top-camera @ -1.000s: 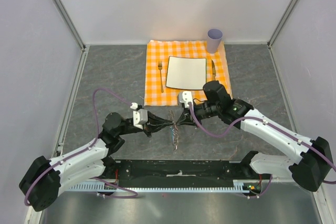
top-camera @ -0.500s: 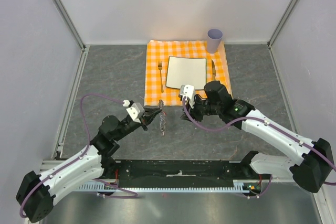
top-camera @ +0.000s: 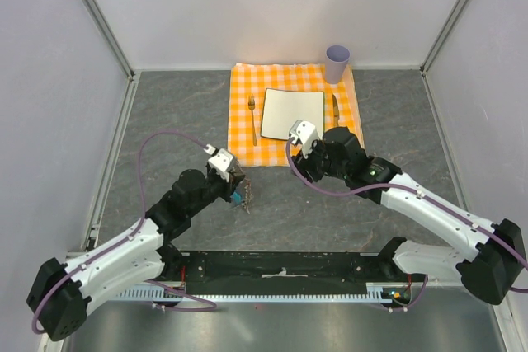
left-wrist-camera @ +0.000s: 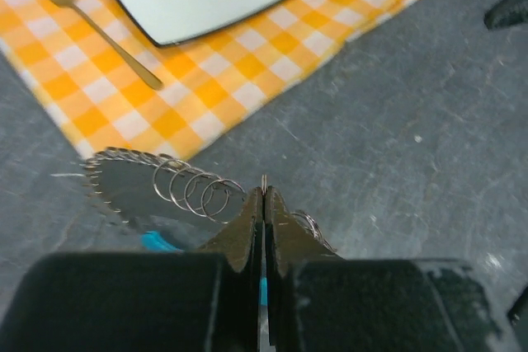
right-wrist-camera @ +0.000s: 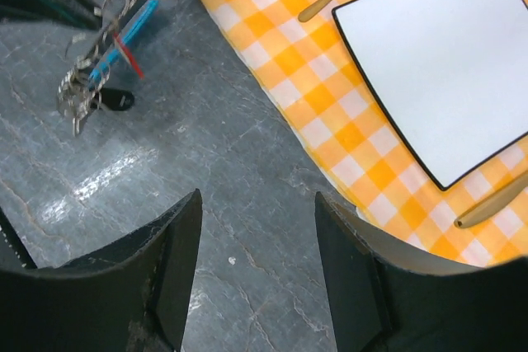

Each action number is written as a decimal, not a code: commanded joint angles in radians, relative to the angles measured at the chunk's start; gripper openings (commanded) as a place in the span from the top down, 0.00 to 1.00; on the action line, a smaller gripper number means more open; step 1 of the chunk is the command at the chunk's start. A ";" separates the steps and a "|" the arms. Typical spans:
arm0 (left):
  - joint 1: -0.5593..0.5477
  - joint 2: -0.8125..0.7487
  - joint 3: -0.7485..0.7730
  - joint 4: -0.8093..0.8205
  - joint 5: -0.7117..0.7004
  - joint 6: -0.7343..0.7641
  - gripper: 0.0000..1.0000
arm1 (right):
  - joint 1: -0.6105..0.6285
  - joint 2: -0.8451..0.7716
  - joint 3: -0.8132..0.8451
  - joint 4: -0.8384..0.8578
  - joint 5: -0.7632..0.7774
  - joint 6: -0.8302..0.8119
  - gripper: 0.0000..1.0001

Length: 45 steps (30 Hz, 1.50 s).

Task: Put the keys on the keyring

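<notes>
Keyring (top-camera: 242, 196): over the grey table (top-camera: 165, 121), just off the near-left corner of the orange checked cloth (top-camera: 241, 142), at about 7 o'clock from the white plate (top-camera: 293, 114).

Left gripper (left-wrist-camera: 264, 202): jaws pressed fully together. A thin wire loop of the keyring is pinched between the tips and shows as an edge just above them. In the left wrist view the rest of the coil fans out toward 10 o'clock.

Right wrist view: blue tab (right-wrist-camera: 132, 29) lies along the chain, with the red key (right-wrist-camera: 126, 53) across it. Whether the key is threaded on cannot be told.

Right gripper (right-wrist-camera: 257, 204): jaws spread wide, nothing between them and touching nothing. It is over bare table at 3 o'clock from the keyring, well apart from it, near the cloth's near edge.
</notes>
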 commanded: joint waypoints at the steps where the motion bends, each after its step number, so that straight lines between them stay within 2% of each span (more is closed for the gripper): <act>1: -0.004 0.094 0.094 -0.066 0.221 -0.102 0.98 | 0.000 -0.036 -0.021 0.050 0.070 0.051 0.36; 6: -0.027 0.322 0.157 -0.092 0.384 -0.110 0.97 | 0.000 -0.075 -0.047 0.058 0.122 0.101 0.35; 7: -0.038 0.357 0.191 -0.112 0.414 -0.102 0.96 | 0.000 -0.081 -0.059 0.066 0.175 0.115 0.34; 10: -0.070 0.453 0.232 -0.137 0.410 -0.111 0.93 | 0.000 -0.118 -0.088 0.073 0.275 0.175 0.24; 11: -0.075 0.466 0.234 -0.137 0.407 -0.119 0.92 | 0.000 -0.134 -0.096 0.076 0.353 0.185 0.18; 14: -0.079 0.506 0.245 -0.158 0.392 -0.143 0.88 | -0.002 -0.167 -0.128 0.084 0.468 0.264 0.10; 16: -0.082 0.504 0.246 -0.175 0.346 -0.154 0.82 | -0.003 -0.177 -0.147 0.086 0.524 0.288 0.07; 20: -0.078 0.445 0.246 -0.224 0.179 -0.176 0.64 | -0.022 -0.197 -0.176 0.090 0.625 0.350 0.04; 21: -0.076 0.437 0.251 -0.243 0.145 -0.180 0.56 | -0.029 -0.196 -0.179 0.090 0.645 0.365 0.04; 24: -0.049 0.400 0.268 -0.281 0.031 -0.203 0.42 | -0.080 -0.204 -0.194 0.096 0.662 0.418 0.02; 26: 0.003 0.377 0.288 -0.304 -0.035 -0.251 0.38 | -0.141 -0.211 -0.201 0.090 0.659 0.458 0.02; 30: 0.077 0.241 0.300 -0.382 -0.193 -0.386 0.08 | -0.261 -0.271 -0.217 0.092 0.625 0.546 0.02; 34: 0.093 0.073 0.315 -0.476 -0.332 -0.450 0.01 | -0.376 -0.367 -0.236 0.084 0.605 0.580 0.02; 38: 0.091 -0.091 0.363 -0.578 -0.409 -0.430 0.01 | -0.389 -0.481 -0.227 0.079 0.654 0.537 0.02; 40: 0.091 -0.188 0.380 -0.585 -0.440 -0.414 0.01 | -0.390 -0.507 -0.216 0.078 0.687 0.512 0.02; 45: 0.091 -0.315 0.432 -0.602 -0.483 -0.303 0.01 | -0.390 -0.564 -0.196 0.073 0.742 0.451 0.02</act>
